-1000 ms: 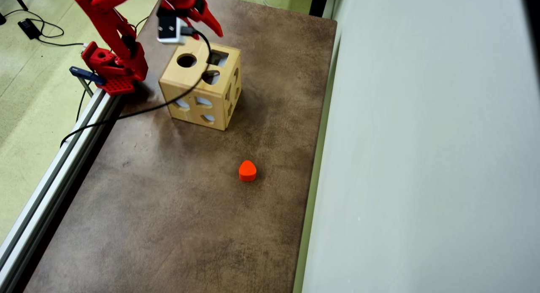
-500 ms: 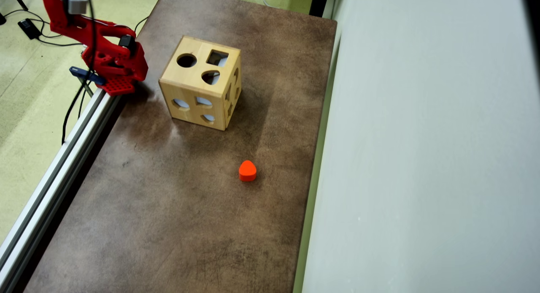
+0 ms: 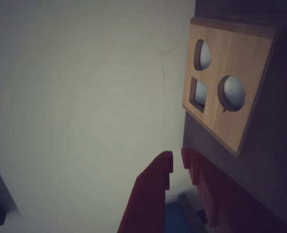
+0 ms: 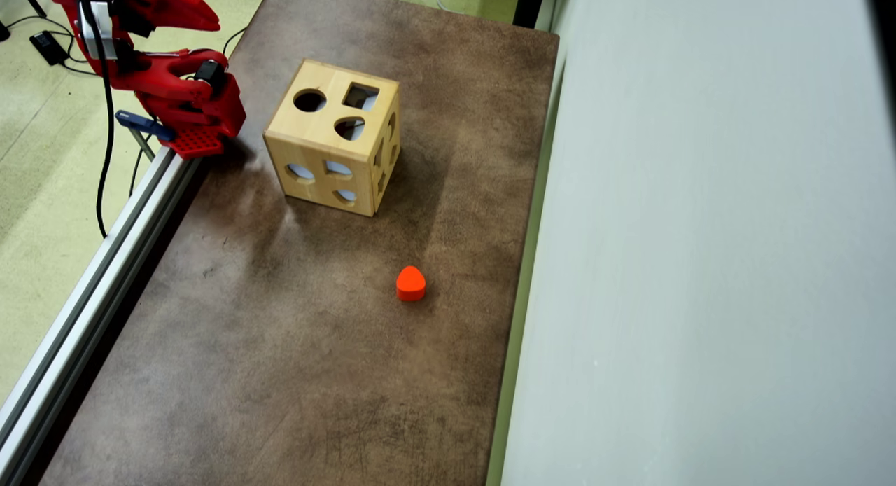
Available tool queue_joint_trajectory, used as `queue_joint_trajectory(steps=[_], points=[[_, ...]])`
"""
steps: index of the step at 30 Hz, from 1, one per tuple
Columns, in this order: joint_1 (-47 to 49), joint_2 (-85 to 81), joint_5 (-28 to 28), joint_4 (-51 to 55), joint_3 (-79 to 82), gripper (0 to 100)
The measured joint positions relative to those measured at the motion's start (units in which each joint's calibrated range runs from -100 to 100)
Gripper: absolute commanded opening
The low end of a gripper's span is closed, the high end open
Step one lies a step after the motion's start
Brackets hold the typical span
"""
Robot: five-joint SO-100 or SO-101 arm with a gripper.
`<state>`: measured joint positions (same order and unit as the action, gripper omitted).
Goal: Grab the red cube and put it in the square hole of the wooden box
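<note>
The red cube shows in neither view. The wooden box [image 4: 316,140] stands at the far end of the brown table, and the square hole [image 4: 360,96] in its top face looks unoccupied. My red gripper [image 4: 212,24] is folded back over the arm's base at the top left, well left of the box. In the wrist view the gripper [image 3: 177,162] has its two fingers nearly touching with nothing between them. The box [image 3: 226,53] sits to the upper right there, with its square hole [image 3: 198,94] showing.
An orange-red heart-like block [image 4: 411,283] rests on the table nearer the front, right of centre. A metal rail [image 4: 91,290] runs along the table's left edge. A pale wall [image 4: 700,262] bounds the right side. The box top also has a round hole [image 4: 309,100].
The arm has pulled away from above the box and swung left, back over its base. The box and the heart-like block have not moved.
</note>
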<state>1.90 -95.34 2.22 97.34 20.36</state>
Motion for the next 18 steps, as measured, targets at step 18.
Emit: queue_joint_trajectory(steps=[18], points=[[0.0,-0.2,-0.5,0.0,0.3,5]])
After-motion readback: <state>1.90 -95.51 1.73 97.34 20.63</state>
